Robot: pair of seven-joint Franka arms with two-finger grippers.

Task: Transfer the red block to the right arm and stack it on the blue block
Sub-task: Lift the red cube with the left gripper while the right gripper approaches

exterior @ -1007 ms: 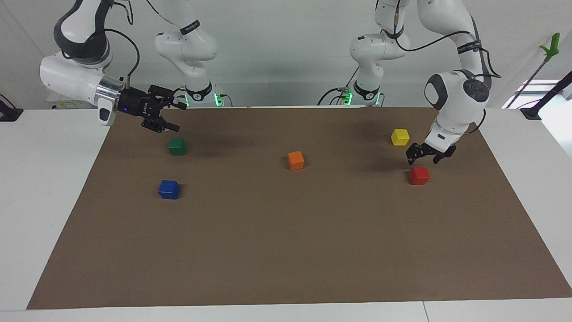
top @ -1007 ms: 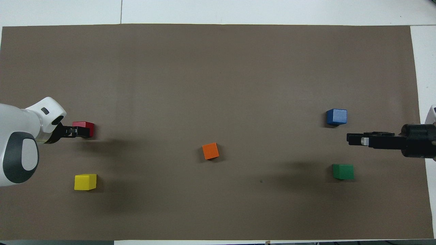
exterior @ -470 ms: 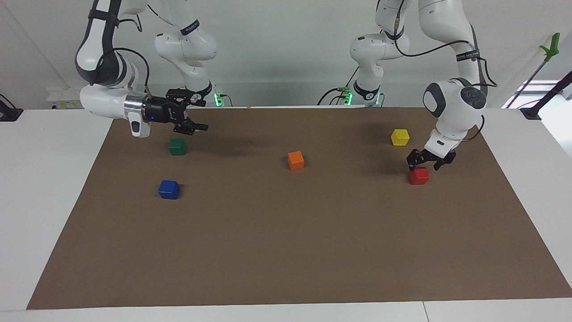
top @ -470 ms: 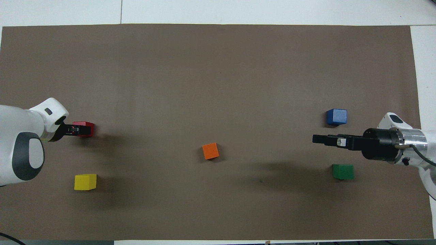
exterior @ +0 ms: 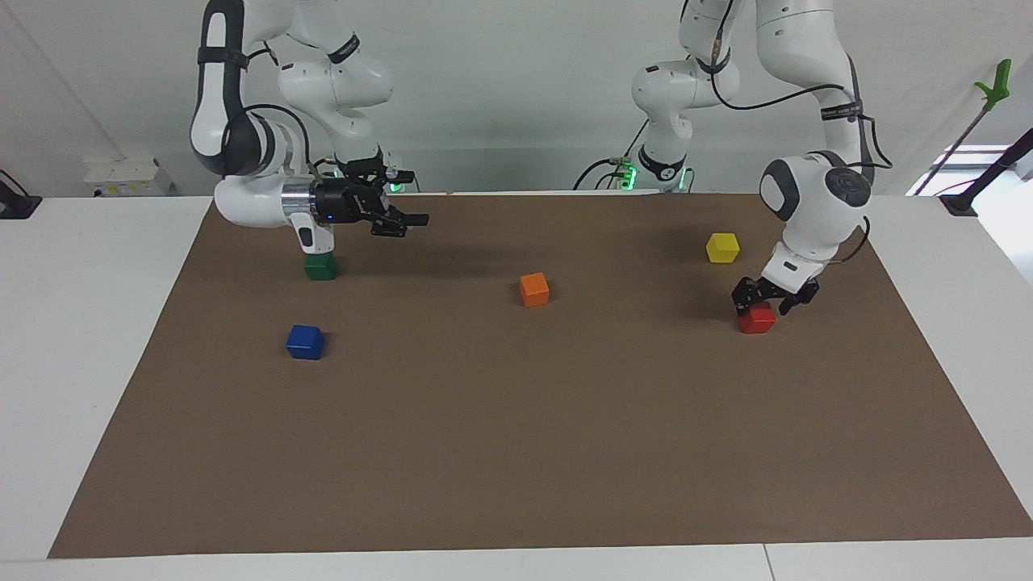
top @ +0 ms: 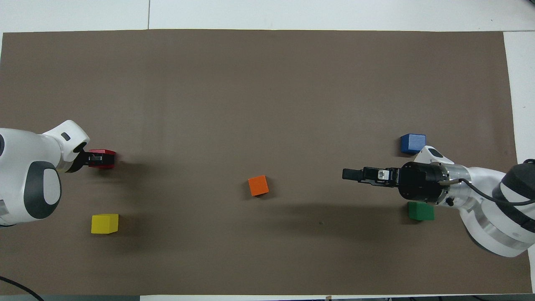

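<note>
We see the left arm's black two-finger gripper (exterior: 762,300) down over the small bright red cube (exterior: 758,319), its fingers straddling the cube's top at the left arm's end of the desk (exterior: 48,339). The small yellow cube (exterior: 722,247) sits nearer the robots. The right arm's black gripper (exterior: 401,222) hangs level above the brown mat (exterior: 516,436), fingers parted, past the dark green cube (exterior: 320,267). The deep blue cube (exterior: 305,341) lies farther out; the orange cube (exterior: 533,289) sits mid-mat.
</note>
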